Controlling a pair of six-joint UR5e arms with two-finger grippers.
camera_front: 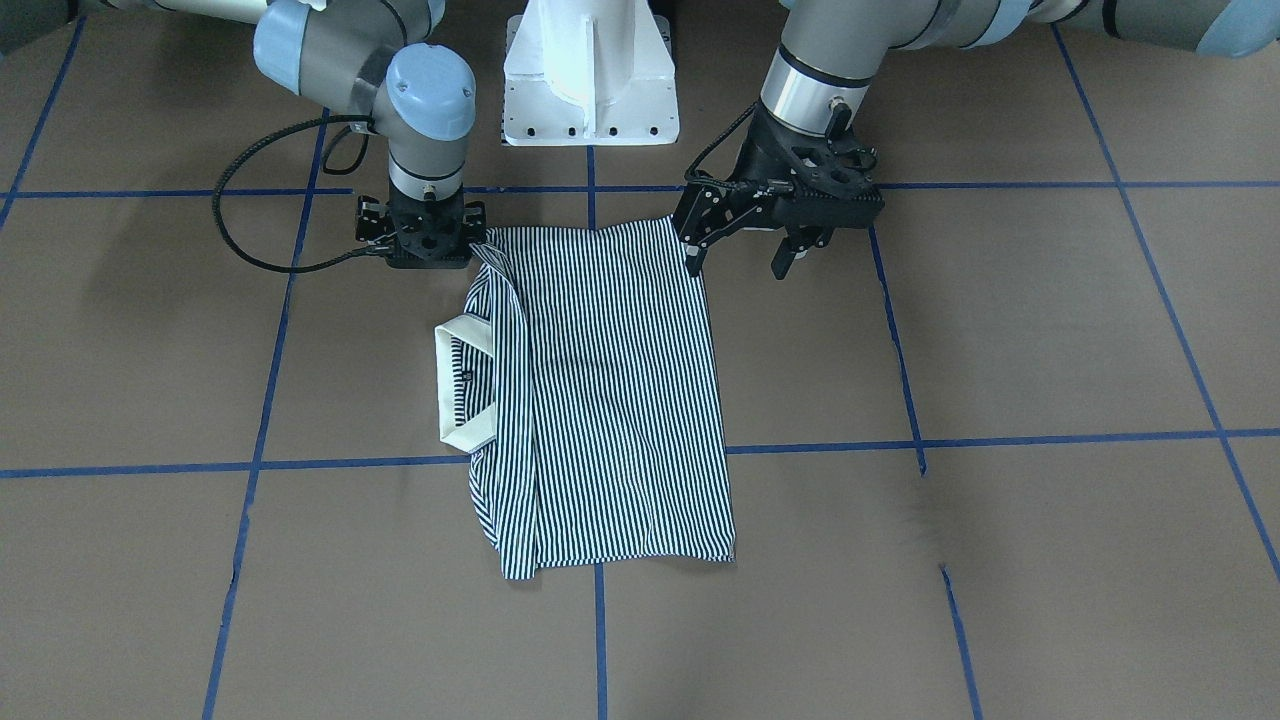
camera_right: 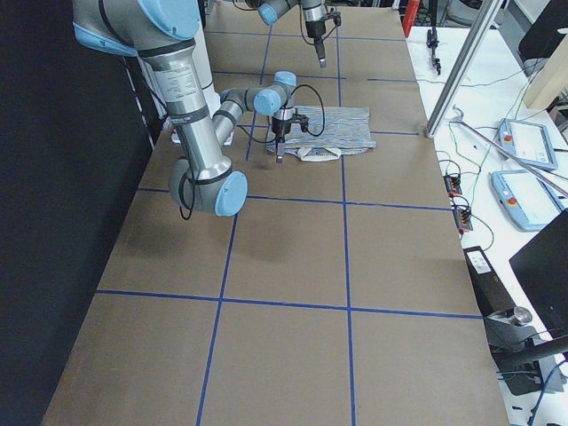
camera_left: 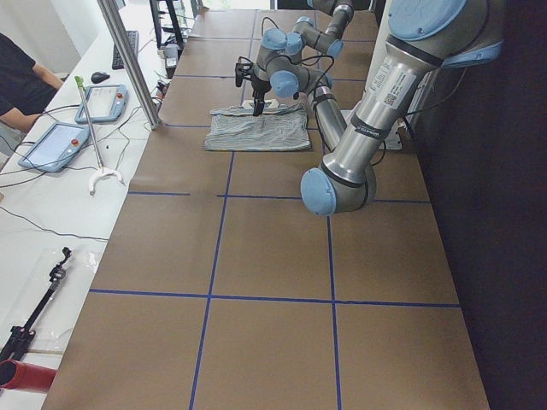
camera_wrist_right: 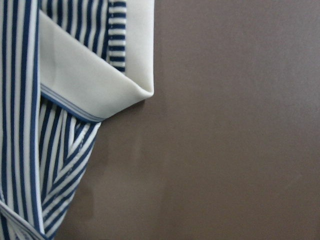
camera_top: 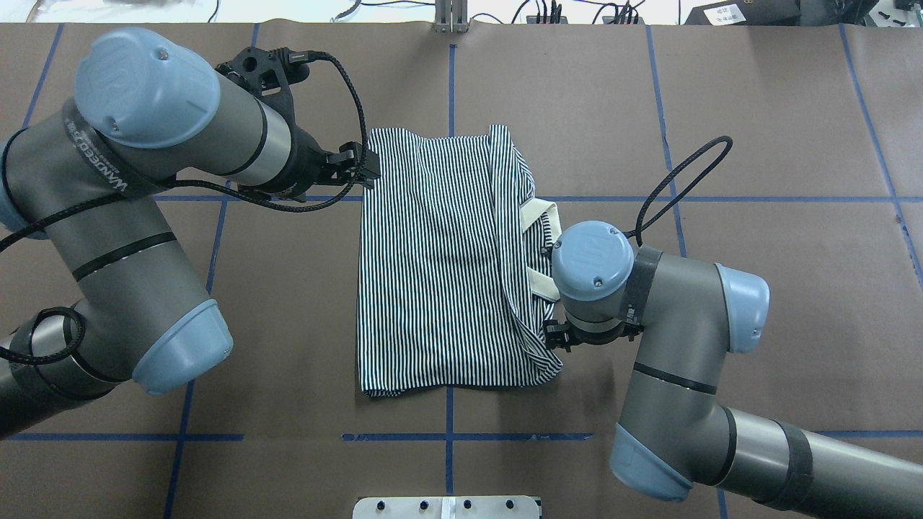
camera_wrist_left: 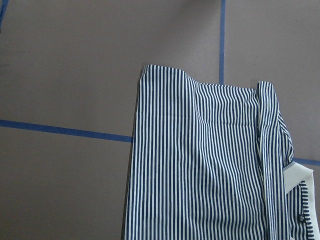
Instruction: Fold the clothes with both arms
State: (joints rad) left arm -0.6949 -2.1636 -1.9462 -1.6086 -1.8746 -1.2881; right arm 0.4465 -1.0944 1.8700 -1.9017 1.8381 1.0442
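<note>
Shirt [camera_front: 610, 400] prob. soft, limp, light, so pinch corners nearest robot; L tool [camera_front: 740, 262] spread wide, R tool [camera_front: 428, 248] too.

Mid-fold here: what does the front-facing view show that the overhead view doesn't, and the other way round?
Front-facing only: the left gripper with its two fingers spread apart and nothing between them, and the whole cream collar with a small label inside. Overhead only: the right arm with its wrist covering part of the collar, and cables at the table's far edge. Both: the striped shirt folded into a rough rectangle on the brown table, collar on the right arm's side, the right gripper at a shirt corner, fingers hidden.
</note>
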